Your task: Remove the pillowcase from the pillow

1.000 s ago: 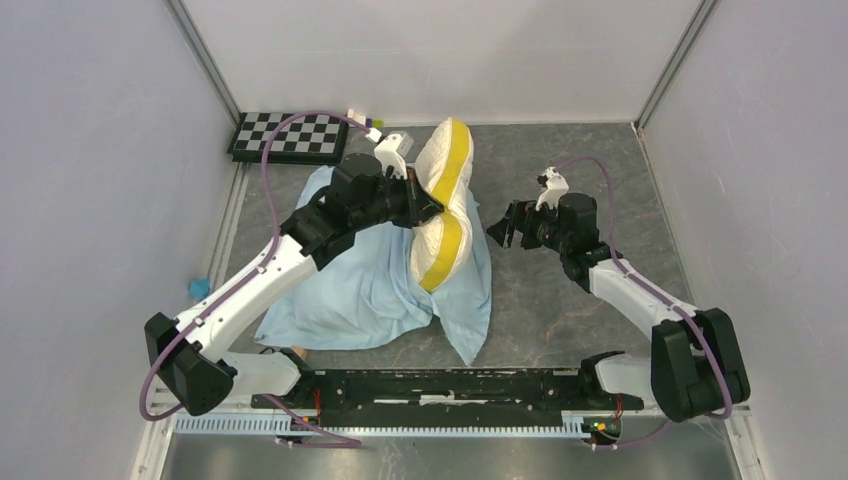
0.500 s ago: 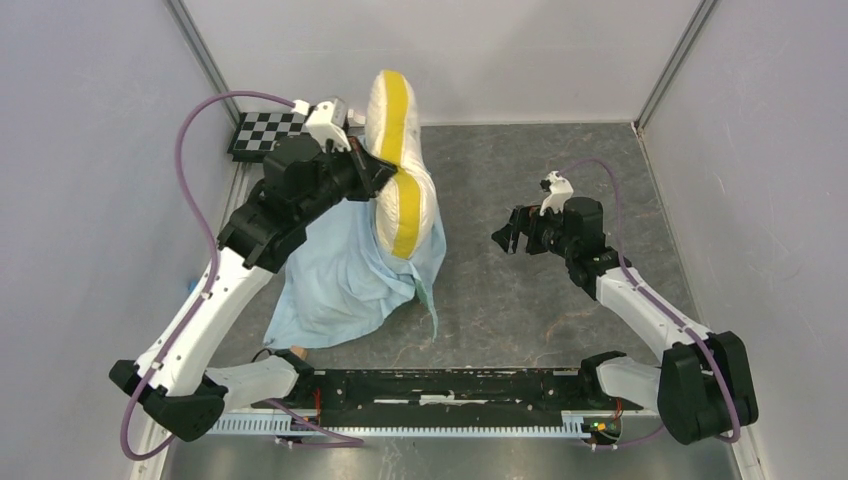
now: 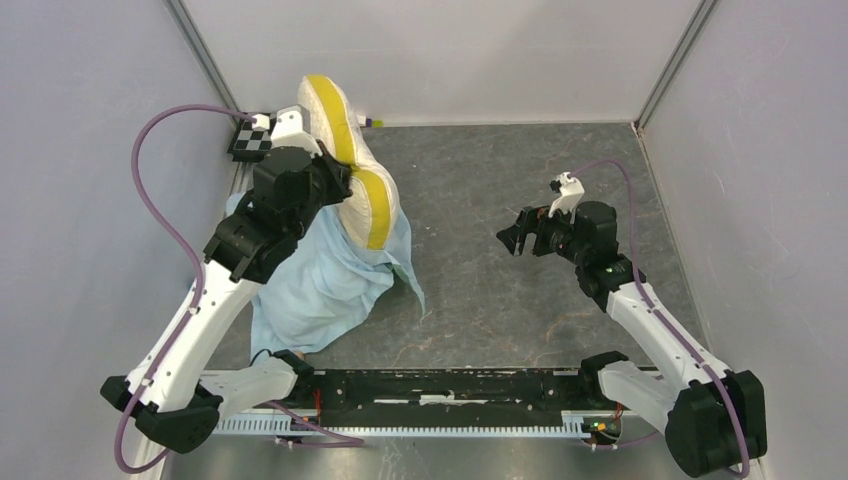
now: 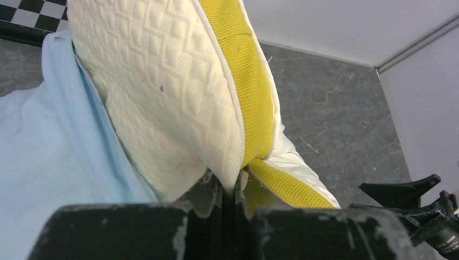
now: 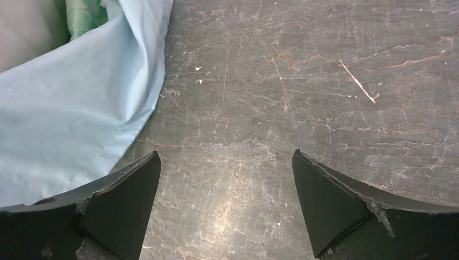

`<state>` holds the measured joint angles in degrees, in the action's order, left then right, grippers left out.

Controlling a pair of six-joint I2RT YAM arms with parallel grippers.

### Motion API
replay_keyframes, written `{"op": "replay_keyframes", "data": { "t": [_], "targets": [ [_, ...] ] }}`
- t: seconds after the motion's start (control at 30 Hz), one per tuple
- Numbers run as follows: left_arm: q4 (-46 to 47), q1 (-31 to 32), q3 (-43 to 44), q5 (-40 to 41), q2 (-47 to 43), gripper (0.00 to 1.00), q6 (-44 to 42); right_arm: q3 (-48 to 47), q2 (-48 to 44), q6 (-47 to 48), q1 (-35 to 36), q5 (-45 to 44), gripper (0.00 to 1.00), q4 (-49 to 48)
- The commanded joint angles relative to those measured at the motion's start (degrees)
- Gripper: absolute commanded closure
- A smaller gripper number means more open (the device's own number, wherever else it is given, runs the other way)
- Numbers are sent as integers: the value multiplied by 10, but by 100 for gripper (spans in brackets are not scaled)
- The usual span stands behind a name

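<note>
This is a robotics lab test cell, with plain pale-grey enclosure walls [image 3: 80, 150], slim metal corner posts [image 3: 205, 60], a dark grey marbled tabletop [image 3: 480, 180] and a black-and-white checkerboard calibration board [image 3: 243, 142].

Both the left arm [image 3: 215, 300] and the right arm [image 3: 655, 325] have smooth white shell links joined by bulky black joint housings. A purple cable [image 3: 136, 165] loops beside the left arm, and a thinner one [image 3: 612, 165] arcs over the right wrist. Each wrist carries a small white camera mount [image 3: 290, 125]. The left hand [image 4: 234, 200] and right hand [image 5: 224, 162] have black wedge-shaped fingers [image 5: 124, 200] with chipped, scuffed edges showing grey. Both bases sit on a black rail [image 3: 450, 385] along the surface's near edge.
</note>
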<state>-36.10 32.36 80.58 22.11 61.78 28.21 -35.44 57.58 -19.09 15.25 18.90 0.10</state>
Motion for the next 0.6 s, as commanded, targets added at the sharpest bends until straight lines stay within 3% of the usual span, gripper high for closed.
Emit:
{"op": "replay_keyframes", "data": {
  "t": [0.0, 0.13, 0.3, 0.57],
  "targets": [
    [63, -3, -10, 9, -33, 98, -11, -22, -18, 8, -3, -4, 2, 15],
    [131, -3, -62, -148, -20, 98, 13, -28, -27, 4, -2, -2, 2, 21],
    [194, -1, -120, -269, 25, 98, 66, -34, -43, 0, -2, -2, 2, 31],
    [298, 35, -197, -337, 80, 98, 114, -41, -63, -12, -2, 18, 2, 38]
  ]
}}
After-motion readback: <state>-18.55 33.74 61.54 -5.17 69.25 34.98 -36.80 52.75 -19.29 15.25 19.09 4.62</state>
